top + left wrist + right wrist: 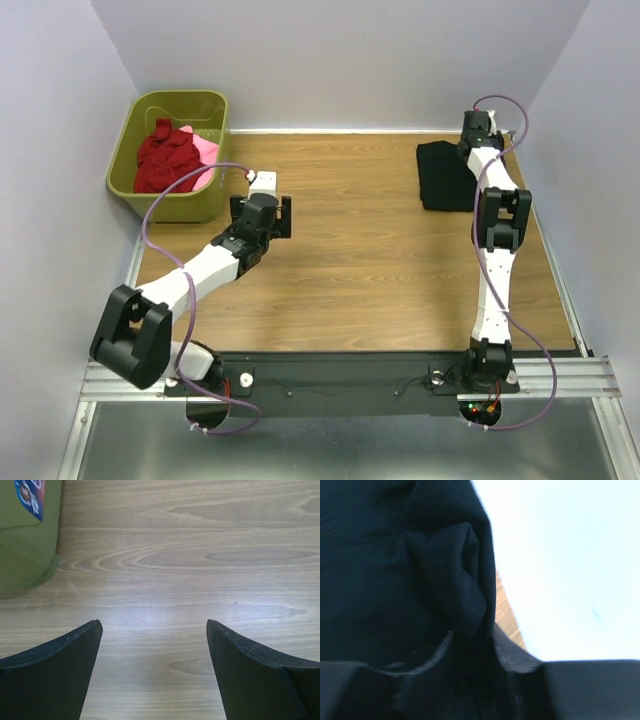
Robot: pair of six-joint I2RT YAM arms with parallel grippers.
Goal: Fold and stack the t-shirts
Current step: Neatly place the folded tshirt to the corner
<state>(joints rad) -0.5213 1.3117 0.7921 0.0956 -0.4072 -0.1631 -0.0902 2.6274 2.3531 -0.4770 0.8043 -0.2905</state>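
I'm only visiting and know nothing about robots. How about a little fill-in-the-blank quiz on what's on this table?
The folded black t-shirt lies on the ____ side of the table.
The dark red t-shirt and the pink t-shirt lie in a basket coloured ____.
The left gripper hovers over the table with its jaws ____.
Missing words: right; green; open.

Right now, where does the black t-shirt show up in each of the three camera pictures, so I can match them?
Top external: the black t-shirt lies at the far right of the wooden tabletop.
Left wrist: not in it; only the green basket corner and bare wood.
Right wrist: it fills the left and middle.
Shared landmark: the wooden tabletop, seen in all three.
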